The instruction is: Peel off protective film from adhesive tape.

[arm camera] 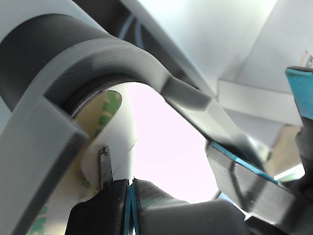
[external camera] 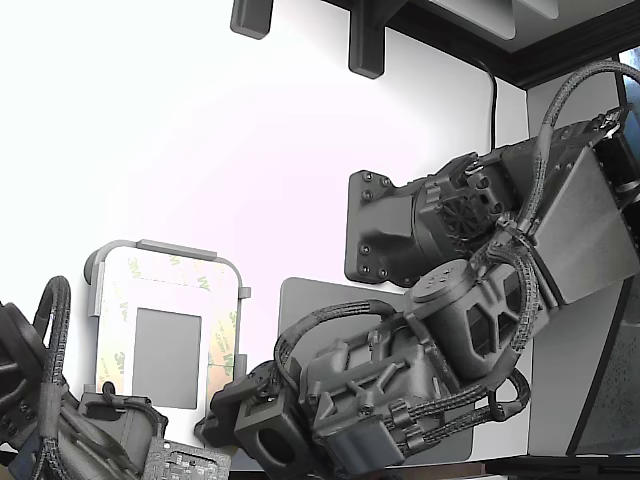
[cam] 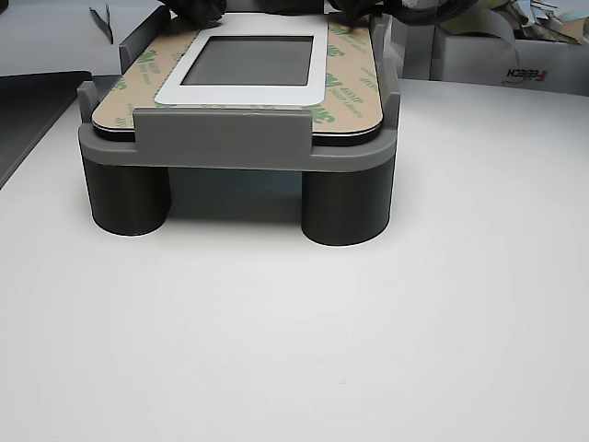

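A white worktop [cam: 294, 322] carried a grey holder [cam: 237, 147] on stubby round legs, seen near the exterior view's lower left, with a dark-grey mat [external camera: 330, 310] just to its right. Two dark robot arms reached in over the mat and the holder's lower edge in that view. In the holder lay a panel framed by adhesive tape [cam: 348, 92], still faced on most sides with its protective film [cam: 129, 83], a tan paper liner printed with green "3M" marks. The wrist view showed the pincer [arm camera: 131, 188] drawn together at the holder's rounded corner, where a pale flap of film [arm camera: 117, 142] curled up; whether it truly gripped that flap could not be told. The film looked thin, light and easily torn, best taken at a lifted corner and drawn back low and steadily. A box behind the holder bore partly legible red lettering, seemingly "FEETECH" [cam: 529, 75].
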Tool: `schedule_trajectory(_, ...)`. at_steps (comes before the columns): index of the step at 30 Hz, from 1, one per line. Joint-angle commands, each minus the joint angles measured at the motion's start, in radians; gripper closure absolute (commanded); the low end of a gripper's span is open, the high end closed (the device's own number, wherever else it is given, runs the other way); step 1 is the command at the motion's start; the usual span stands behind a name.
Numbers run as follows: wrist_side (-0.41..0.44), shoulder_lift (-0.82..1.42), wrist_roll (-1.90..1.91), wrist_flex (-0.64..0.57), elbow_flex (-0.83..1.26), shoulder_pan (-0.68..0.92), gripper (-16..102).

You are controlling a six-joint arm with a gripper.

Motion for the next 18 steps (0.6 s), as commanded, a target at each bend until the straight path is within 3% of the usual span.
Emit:
schedule_trajectory(1, -0.002, 0.026, -0.006, -0.015, -0.011, -0.009, 96)
schedule_trajectory(18, -0.009, 0.037, -0.037, -0.060, 0.040, -0.032, 96)
